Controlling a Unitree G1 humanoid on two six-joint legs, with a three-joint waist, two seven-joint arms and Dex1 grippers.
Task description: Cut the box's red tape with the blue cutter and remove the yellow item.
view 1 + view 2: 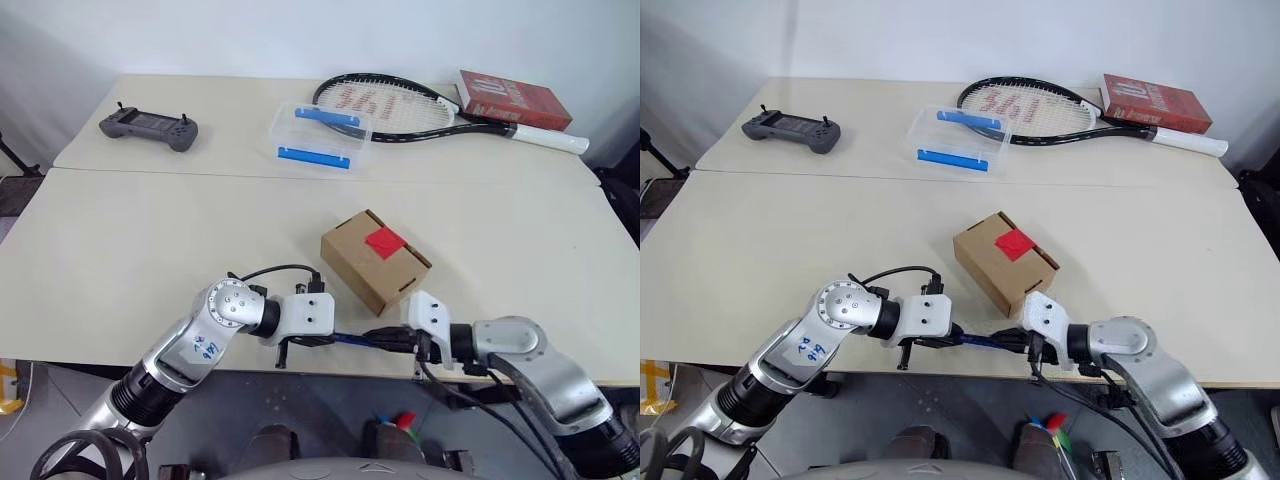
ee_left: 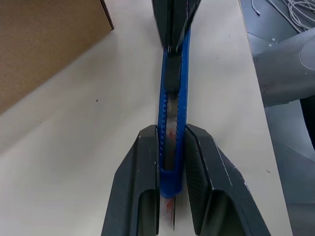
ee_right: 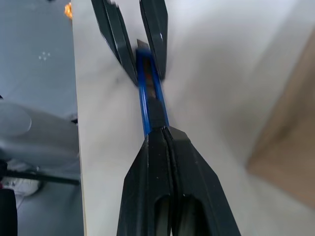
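Near the table's point(image 1: 120, 250) front edge, your left gripper point(image 2: 171, 147) is closed around one end of the blue cutter point(image 2: 172, 98), which lies level between both arms. Your right gripper point(image 3: 160, 130) has its fingers pressed together on the cutter's other end. Just beyond them sits the box point(image 1: 375, 258), its red tape point(image 1: 384, 241) on top, flaps closed.

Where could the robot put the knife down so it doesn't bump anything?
Bare tabletop spreads wide left of the box, below the controller, and a smaller patch lies right of the box. The far side is crowded: clear container, racket, red book.
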